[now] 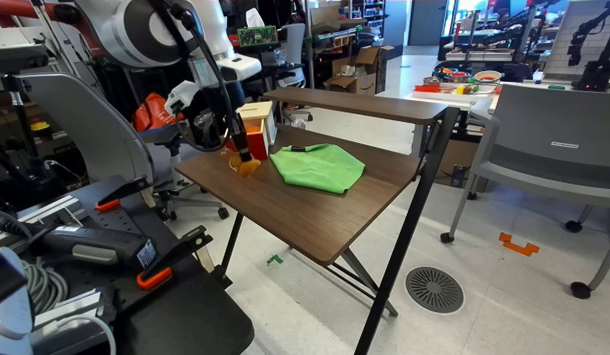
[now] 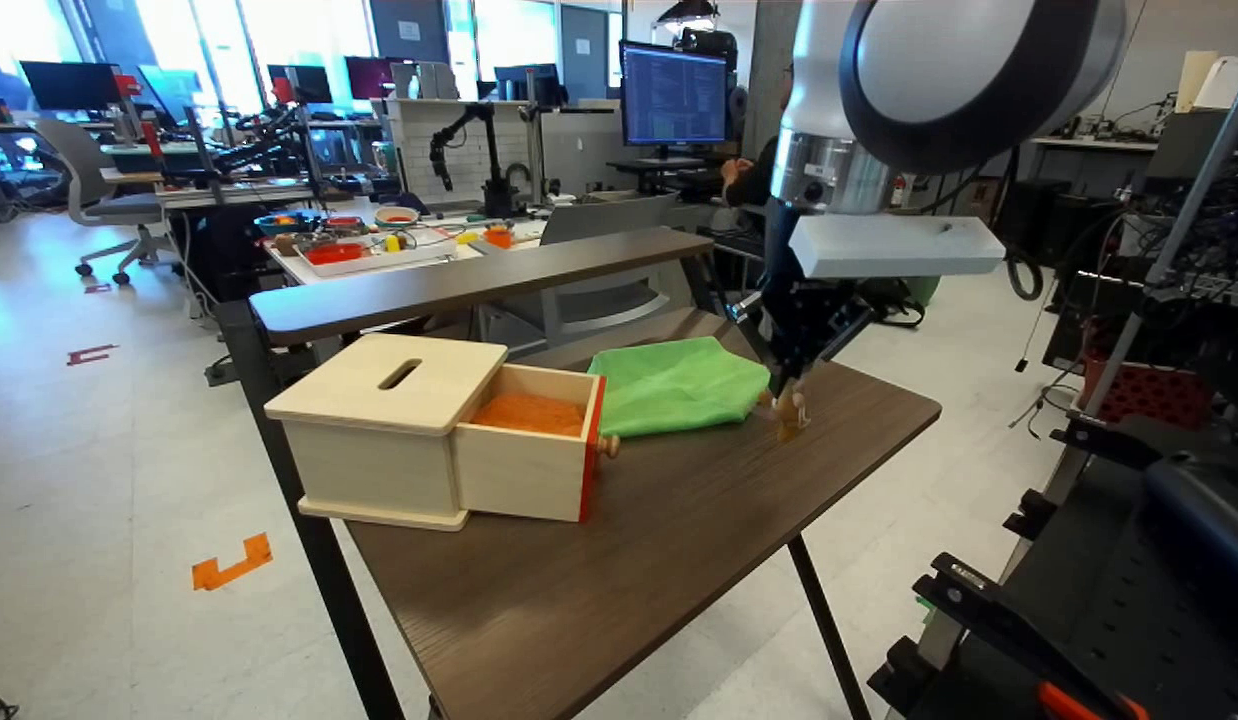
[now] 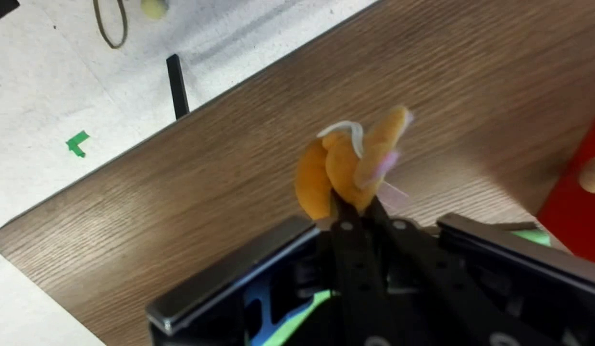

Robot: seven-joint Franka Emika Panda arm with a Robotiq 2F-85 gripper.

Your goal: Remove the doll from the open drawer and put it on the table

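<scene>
One doll, orange, pinched in gripper

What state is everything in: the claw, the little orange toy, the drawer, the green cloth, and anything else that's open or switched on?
Gripper: closed on the doll.
Doll: pinched, over the table; whether it touches, unclear.
Drawer: pulled open, orange material inside.
Green cloth: spread on the table, slightly rumpled.
Big monitor: lit.
Cardboard box: flaps open.

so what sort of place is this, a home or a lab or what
Most likely a robotics lab: a black robot arm stands in the background, and there is also a bare green circuit board and a lit monitor.
</scene>
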